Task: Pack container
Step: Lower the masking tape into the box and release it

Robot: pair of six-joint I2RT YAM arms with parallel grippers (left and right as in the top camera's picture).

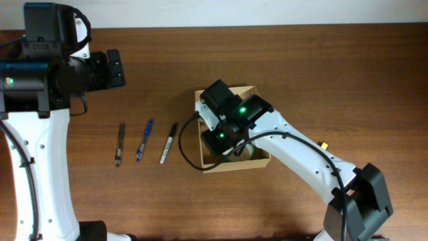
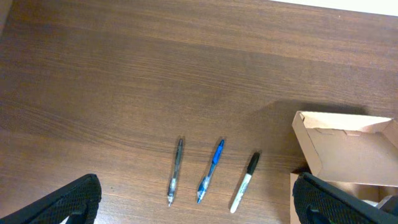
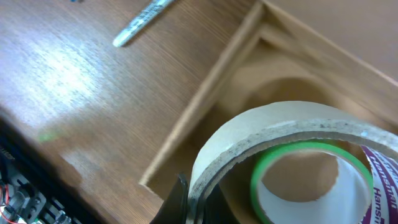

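The container (image 1: 261, 159) is a tan cardboard box lying open at mid-table, its flap lid standing at the far side; it also shows in the left wrist view (image 2: 348, 146). My right gripper (image 3: 196, 202) is shut on the wall of a roll of whitish tape (image 3: 249, 134), held over the box's inside next to its wall (image 3: 211, 93). From overhead the right wrist (image 1: 234, 117) covers the box and hides the roll. My left gripper (image 2: 199, 206) hangs open and holds nothing, high above the table's left side (image 1: 115, 69).
Three pens lie side by side left of the box: a grey pen (image 1: 120, 142) (image 2: 176, 171), a blue pen (image 1: 144, 139) (image 2: 211, 169) and a white marker with a black cap (image 1: 168, 142) (image 2: 245, 182).
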